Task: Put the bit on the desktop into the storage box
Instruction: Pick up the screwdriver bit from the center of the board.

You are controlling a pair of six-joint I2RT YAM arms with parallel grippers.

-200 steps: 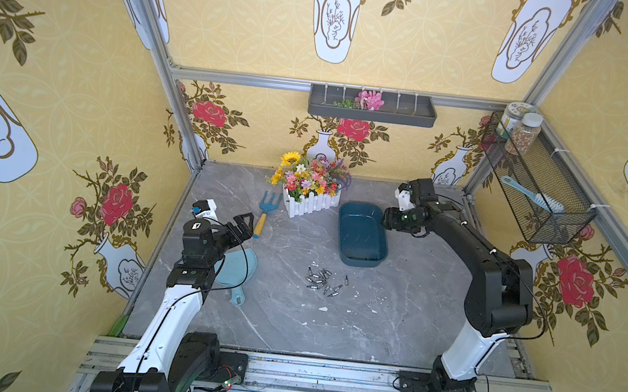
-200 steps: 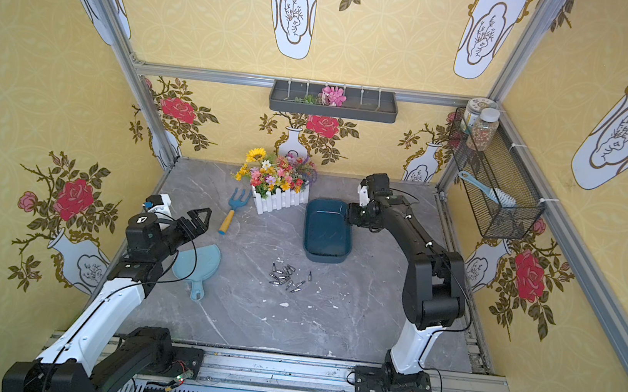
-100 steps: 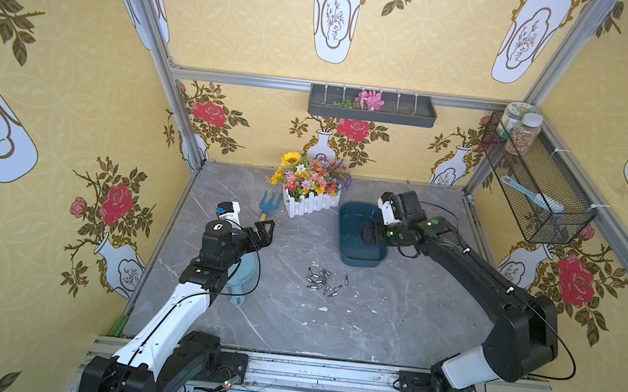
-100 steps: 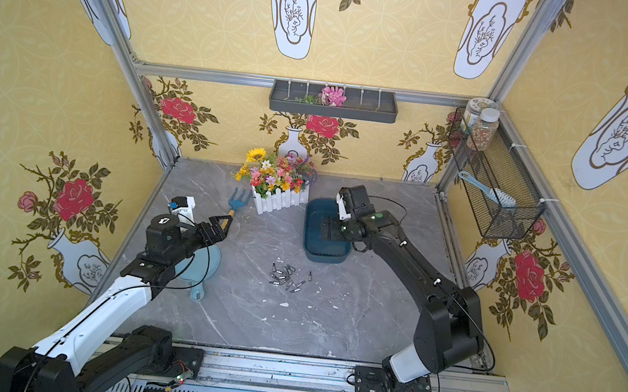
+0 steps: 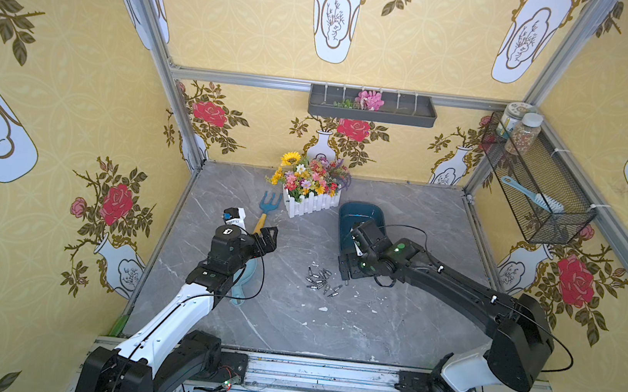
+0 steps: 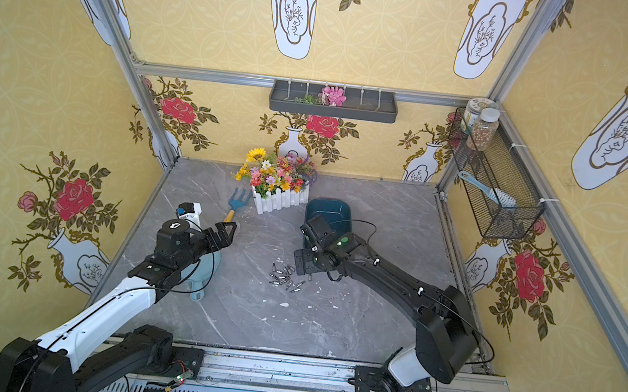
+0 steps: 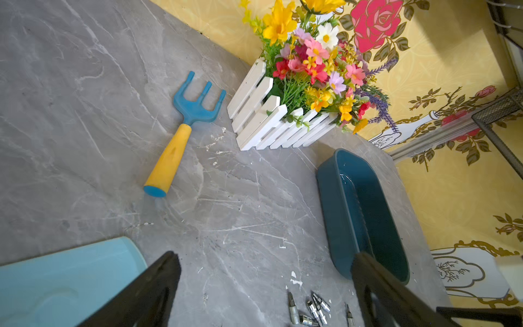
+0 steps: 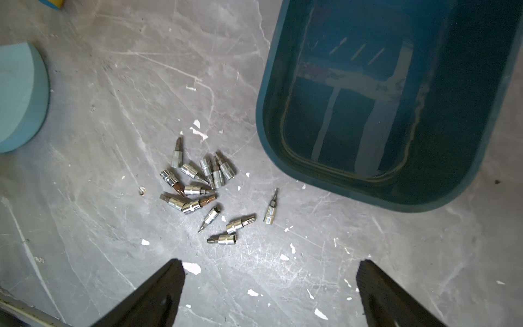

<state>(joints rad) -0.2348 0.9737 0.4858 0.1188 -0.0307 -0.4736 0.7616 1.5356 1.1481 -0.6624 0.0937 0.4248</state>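
the right gripper (image 8: pixel 270 269) hangs above the desktop (image 8: pixel 93 107), jaws spread wide with nothing between them. the left gripper (image 7: pixel 264 260) hovers near the pale blue scoop (image 7: pixel 62 283), likewise wide and empty. just ahead of the right jaws lie the bits (image 8: pixel 198 184), a loose heap of small chromed steel pieces. several touch or cross, and a few stragglers lie apart on the box side. they look hard, dense for their size and slick, likely to roll or squirt out of a pinch on the tapered tip. the fatter socket end, taken across its width, seems the safer hold. a lone bit (image 8: pixel 270 209) should come up more easily than the tangle. beyond them, near but not touching, sits the storage box (image 8: pixel 353 119), with no bits on the part of its glossy floor that shows. its low rim should need only a small lift to clear. bare slab surrounds the heap. the hand fork (image 7: pixel 181 133) and the picket-fence flower planter (image 7: pixel 268 121) stand farther back, well clear.
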